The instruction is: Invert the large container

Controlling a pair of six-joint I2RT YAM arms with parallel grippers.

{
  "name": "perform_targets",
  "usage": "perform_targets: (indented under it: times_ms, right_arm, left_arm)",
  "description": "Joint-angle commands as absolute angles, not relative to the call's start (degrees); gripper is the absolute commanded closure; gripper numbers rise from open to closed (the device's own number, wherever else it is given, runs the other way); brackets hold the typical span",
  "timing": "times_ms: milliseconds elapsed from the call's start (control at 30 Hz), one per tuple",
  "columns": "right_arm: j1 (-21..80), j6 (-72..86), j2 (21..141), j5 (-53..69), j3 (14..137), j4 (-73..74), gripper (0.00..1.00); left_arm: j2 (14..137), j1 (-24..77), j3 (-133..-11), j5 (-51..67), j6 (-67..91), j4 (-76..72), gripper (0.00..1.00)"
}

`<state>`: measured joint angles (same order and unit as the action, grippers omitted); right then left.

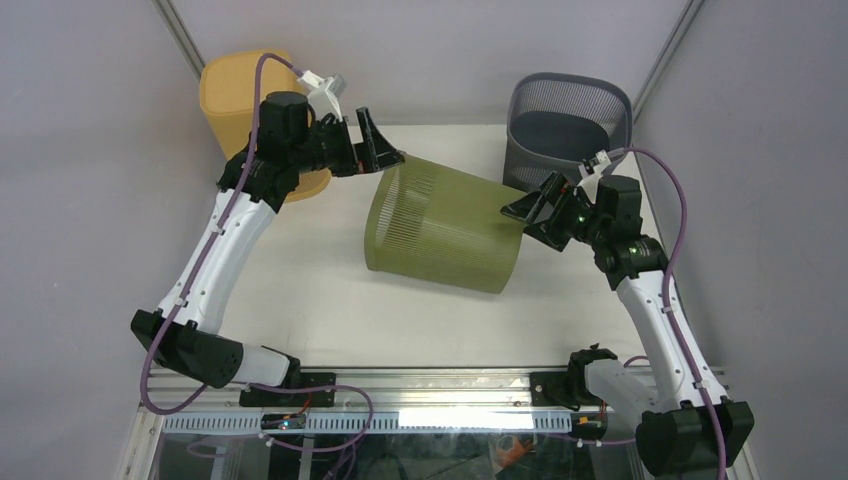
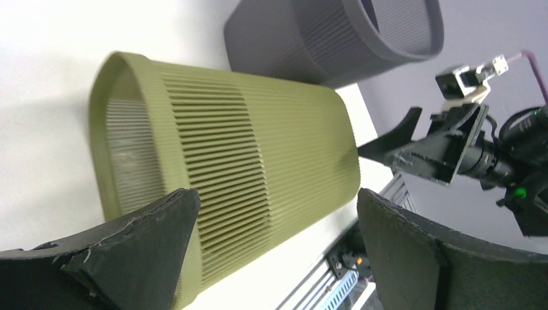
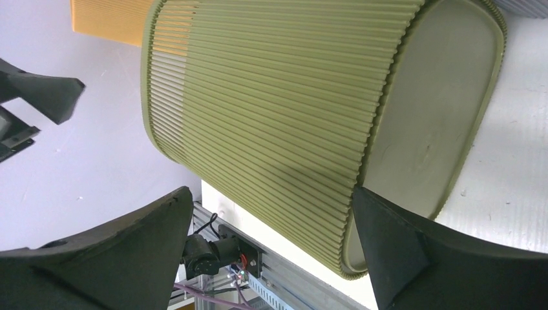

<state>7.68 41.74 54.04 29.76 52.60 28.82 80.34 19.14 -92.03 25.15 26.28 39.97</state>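
The large olive-green ribbed container (image 1: 440,230) lies on its side in the middle of the white table. Its open mouth faces left and its closed base faces right. My left gripper (image 1: 378,148) is open and empty, above the upper left edge of the mouth. In the left wrist view (image 2: 274,197) the container (image 2: 258,148) shows between its fingers, apart from them. My right gripper (image 1: 530,218) is open at the base end. In the right wrist view (image 3: 271,194) its right finger (image 3: 413,258) overlaps the base rim of the container (image 3: 278,97); contact cannot be told.
An orange-yellow container (image 1: 235,95) stands at the back left, behind my left arm. A dark grey mesh container (image 1: 565,125) stands at the back right, just behind the green one. An aluminium rail (image 1: 430,385) runs along the near table edge. Grey walls close in both sides.
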Motion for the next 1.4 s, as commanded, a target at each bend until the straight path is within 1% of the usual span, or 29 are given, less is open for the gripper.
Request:
perform_targets:
  times_ms: [0,67,133,333,400,467,633,700,767,900,933,1133,1267,1367]
  right_arm:
    - [7.54,43.78,54.07,34.25,53.15,22.69,0.03]
    - [7.48,45.42,54.05,36.04,53.52,21.32,0.03]
    - [7.53,47.41,53.76,37.9,54.03,19.3,0.03]
    - [7.58,55.08,53.17,42.15,53.88,10.53,0.03]
    - [7.57,55.46,52.83,42.23,54.13,9.71,0.04]
    - [7.56,52.09,52.24,39.44,55.3,13.52,0.04]
    - [7.54,41.31,52.73,21.67,59.39,36.9,0.04]
    - [7.49,38.64,52.18,20.27,57.94,39.76,0.04]
    - [7.53,37.19,51.42,23.5,54.88,38.48,0.08]
    - [7.65,40.51,52.07,37.5,49.15,27.94,0.28]
    - [8.02,42.0,52.45,39.9,47.99,25.26,0.31]
    - [10.18,42.63,53.32,40.71,47.98,22.09,0.4]
    - [10.52,43.57,53.28,42.39,49.34,20.24,0.5]
    - [11.01,45.51,52.05,43.74,50.36,17.93,0.55]
  left_arm:
    - [80.06,19.79,-87.51,28.67,26.44,38.24,0.01]
    - [80.56,19.8,-87.04,23.98,27.15,39.98,0.01]
    - [80.45,19.7,-86.56,21.99,27.91,40.12,0.01]
    - [81.32,19.69,-83.95,22.79,27.74,38.63,0.01]
    - [81.47,19.72,-82.96,23.81,27.85,38.06,0.01]
    - [81.13,19.73,-82.27,23.78,27.77,37.66,0.01]
    - [80.28,19.7,-81.76,22.97,27.29,37.44,0.01]
    - [80.17,19.74,-81.53,22.27,26.72,37.93,0.02]
    - [80.16,19.78,-81.2,20.73,26.0,38.67,0.04]
    - [81.19,19.76,-80.82,17.99,24.09,40.27,0.14]
    - [81.35,19.7,-80.85,17.41,23.78,40.66,0.16]
    - [82.4,19.78,-81.72,14.09,22.76,41.92,0.19]
    - [84.75,20.64,-82.23,14.55,22.29,42.01,0.2]
    - [86.0,22.04,-82.89,12.85,21.7,42.38,0.2]
